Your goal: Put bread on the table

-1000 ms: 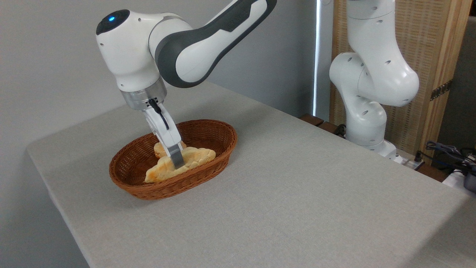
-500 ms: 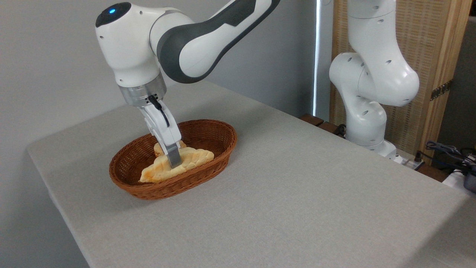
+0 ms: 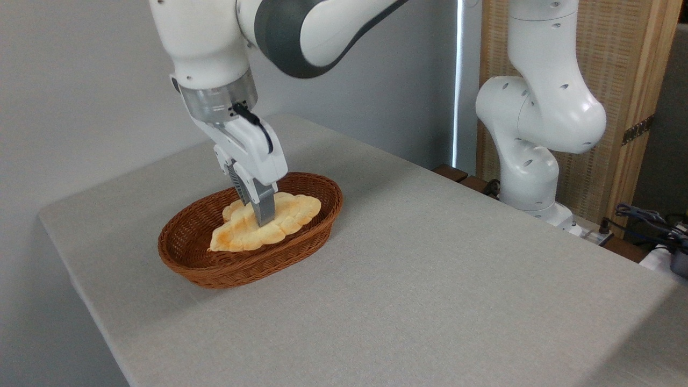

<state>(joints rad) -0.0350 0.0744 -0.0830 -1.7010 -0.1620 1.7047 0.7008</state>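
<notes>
Status check, mid-task. My gripper [image 3: 263, 219] is pinched onto the bread [image 3: 269, 228], one finger in front near the middle of the loaf and the other behind it, its ribbed upper part in sight; the narrow gap fits a firm hold on a flat loaf. The bread sits tilted inside the basket [image 3: 236, 271], its right end raised to about rim height and its left pointed end lower, near the basket wall. I cannot tell whether that low end touches the wicker or hangs just clear of it. So: grasp done, lift partly done. Left to do, as I judge it: raise the loaf fully clear of the rim, carry it sideways over the open table [image 3: 430, 279], lower it and release. The grey top to the right of the basket looks like the obvious spot.
</notes>
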